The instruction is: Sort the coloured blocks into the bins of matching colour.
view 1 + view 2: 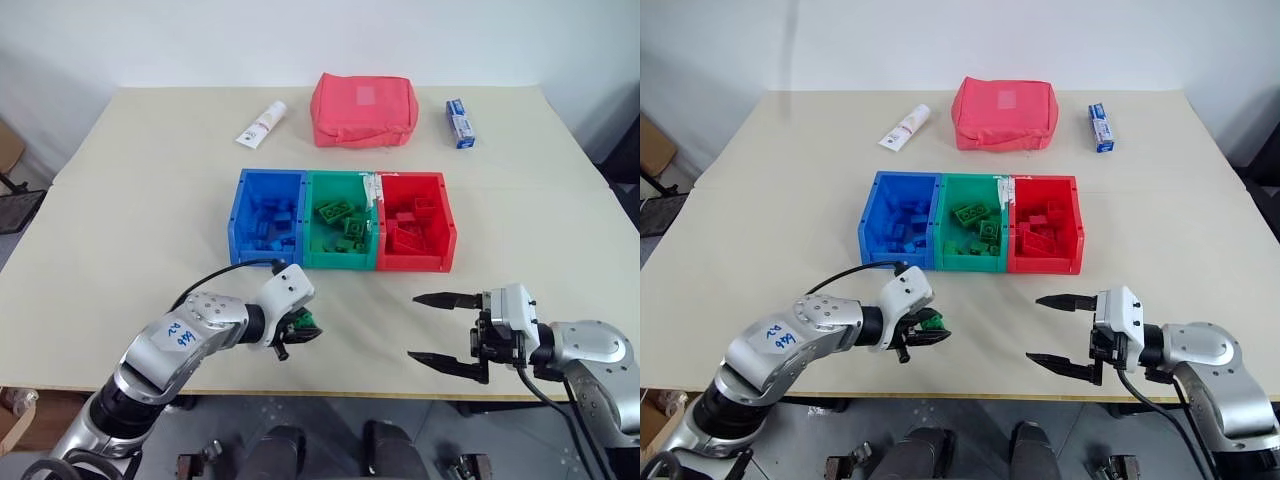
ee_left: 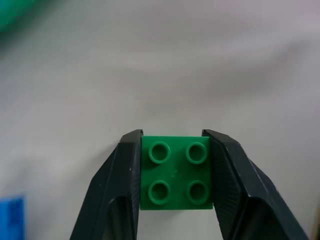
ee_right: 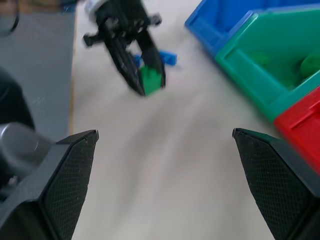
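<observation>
The tabletop (image 1: 120, 200) carried the blue, green and red bins (image 1: 342, 220) around its middle, already stocked with matching blocks. Near the front edge, the right gripper (image 1: 437, 327) had its jaws wide apart on nothing, while the left gripper (image 2: 175, 172) was clamped on a green block (image 2: 176, 173), with a blue block (image 3: 167, 57) just beside it.

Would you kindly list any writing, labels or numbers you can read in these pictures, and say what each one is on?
Handwritten blue marks on a white sticker on the left arm: not legible enough to quote.
Print on the white tube: too small to read.
Print on the small blue and white box: too small to read.
Pale patch on the red pouch: no text can be made out.
</observation>
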Robot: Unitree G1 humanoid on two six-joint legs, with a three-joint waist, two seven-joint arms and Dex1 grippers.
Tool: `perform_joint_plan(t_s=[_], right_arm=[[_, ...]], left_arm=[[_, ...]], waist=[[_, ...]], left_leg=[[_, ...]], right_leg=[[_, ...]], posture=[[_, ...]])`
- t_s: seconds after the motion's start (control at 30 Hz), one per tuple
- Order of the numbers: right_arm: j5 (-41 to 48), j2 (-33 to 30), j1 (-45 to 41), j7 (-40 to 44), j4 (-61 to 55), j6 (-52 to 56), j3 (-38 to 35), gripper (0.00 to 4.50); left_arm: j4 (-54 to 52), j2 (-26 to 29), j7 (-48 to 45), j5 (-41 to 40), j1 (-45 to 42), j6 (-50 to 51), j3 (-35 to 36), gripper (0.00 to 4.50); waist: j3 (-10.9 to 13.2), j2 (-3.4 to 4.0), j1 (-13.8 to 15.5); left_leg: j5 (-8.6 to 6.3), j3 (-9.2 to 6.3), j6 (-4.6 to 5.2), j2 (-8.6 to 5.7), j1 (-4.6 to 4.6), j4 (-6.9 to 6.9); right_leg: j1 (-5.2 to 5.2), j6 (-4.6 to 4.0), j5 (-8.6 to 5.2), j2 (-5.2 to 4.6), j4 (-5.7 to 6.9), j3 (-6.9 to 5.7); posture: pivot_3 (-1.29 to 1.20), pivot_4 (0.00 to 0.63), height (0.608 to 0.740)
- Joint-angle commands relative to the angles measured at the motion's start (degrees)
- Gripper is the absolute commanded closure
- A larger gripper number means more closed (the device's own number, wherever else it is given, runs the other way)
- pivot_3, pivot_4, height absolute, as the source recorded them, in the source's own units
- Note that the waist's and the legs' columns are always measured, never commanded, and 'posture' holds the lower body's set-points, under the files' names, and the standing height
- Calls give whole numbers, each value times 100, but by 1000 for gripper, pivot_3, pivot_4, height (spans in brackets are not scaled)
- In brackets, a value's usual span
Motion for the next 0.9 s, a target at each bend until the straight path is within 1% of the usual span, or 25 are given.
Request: perform_joint_plan(t_s=[0.03,0.07,0.1,0.2,0.27,0.37,0.5,0.57,0.6,0.73,0.8,0.83,0.9], right_arm=[[287,282,100,-579,-275,24,-483,0],[310,424,111,-797,-295,-26,-595,0],[359,533,114,-995,-318,-21,-700,0],[406,707,52,-1388,-317,-16,-954,0],[422,749,-20,-1549,-297,-28,-1047,0],[417,786,-103,-1738,-324,-34,-1106,0],[378,795,-71,-1803,-382,-55,-1082,0],[271,756,15,-1754,-436,-104,-998,0],[232,737,45,-1726,-452,-124,-967,0],[132,668,68,-1587,-460,-175,-880,0],[123,633,27,-1506,-432,-182,-853,0],[108,598,-30,-1431,-390,-188,-817,0],[62,514,-132,-1249,-297,-220,-737,0]], left_arm=[[359,-212,37,143,-386,-738,388,3014],[593,-385,120,185,-530,-978,495,3014],[870,-602,168,247,-673,-1422,599,3014],[1762,-974,406,745,-1174,-2429,564,3014],[2409,-1171,604,1000,-1513,-2694,550,3014],[3317,-1458,472,1254,-1941,-3430,428,3014],[3905,-1721,287,1369,-2141,-4001,434,3014],[4099,-1883,140,1250,-2189,-4256,577,2241],[4133,-1919,77,1197,-2192,-4291,634,2013],[3973,-1793,-342,1070,-2070,-4548,806,845],[3783,-1714,-550,936,-1972,-4678,958,166],[3593,-1582,-723,852,-1857,-4677,1023,34],[3266,-1334,-1032,702,-1590,-4741,1156,34]], waist=[[0,0,13],[0,0,28],[0,-1,42],[0,0,53],[0,0,58],[0,0,42],[0,0,34],[0,-1,34],[0,-1,36],[0,-1,2],[0,-1,-37],[0,-1,-59],[-1,1,-114]], left_leg=[[0,1,0,-1,0,-1],[0,1,0,-1,1,-1],[0,1,-1,-1,2,-2],[1,2,-1,-3,1,3],[1,8,-1,-4,2,2],[1,14,0,-3,2,2],[1,14,1,-4,0,-4],[0,15,2,-4,-2,-3],[1,15,2,-4,-2,-2],[1,18,3,-4,-2,7],[1,19,2,-3,-2,11],[2,19,2,-3,-1,12],[1,21,2,-3,1,10]], right_leg=[[0,1,0,0,0,1],[0,1,1,0,0,0],[0,1,1,0,1,0],[0,3,2,1,2,-2],[-1,6,3,0,3,1],[-3,8,4,3,3,2],[-9,8,4,1,4,3],[-10,8,4,1,4,4],[-10,8,4,1,4,4],[-10,9,5,1,13,5],[-10,9,5,2,18,6],[-10,9,5,2,20,6],[-10,9,5,1,21,10]], posture=[[0,150,740],[0,150,740],[0,150,740],[0,150,740],[0,150,740],[0,150,740],[0,150,740],[0,150,740],[0,150,740],[0,150,740],[0,150,740],[0,150,740],[0,150,740]])
